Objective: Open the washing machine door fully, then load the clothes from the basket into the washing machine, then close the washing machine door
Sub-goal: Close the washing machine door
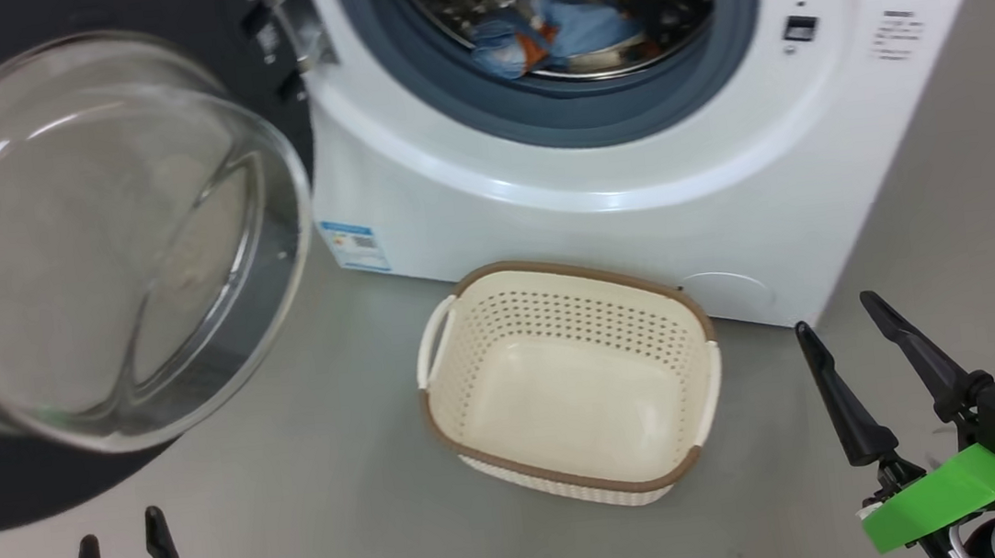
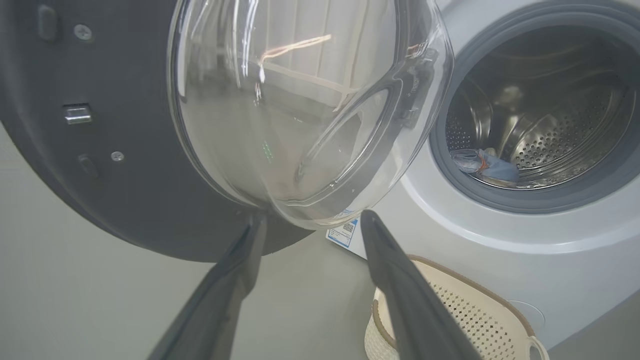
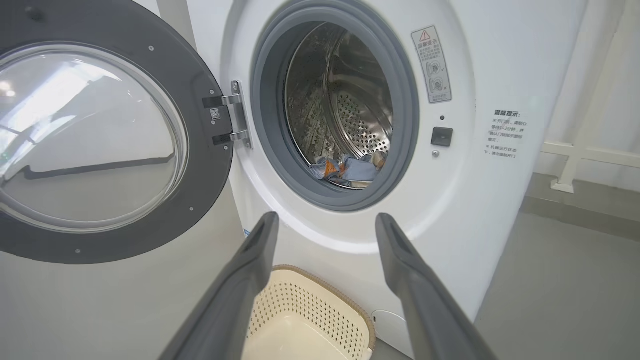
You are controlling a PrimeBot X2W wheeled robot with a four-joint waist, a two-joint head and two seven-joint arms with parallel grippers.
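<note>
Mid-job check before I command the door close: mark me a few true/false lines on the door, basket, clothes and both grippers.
1. The basket is empty. True.
2. The door is shut. False: it is swung wide open, at the left of the machine.
3. The clothes lie inside the drum. True.
4. The right gripper holds a garment. False: its jaws are apart with nothing between them.
5. The left gripper is clamped on the door. False: its jaws are open and empty, below the door's glass.
6. The basket sits on the floor in front of the machine. True.
</note>
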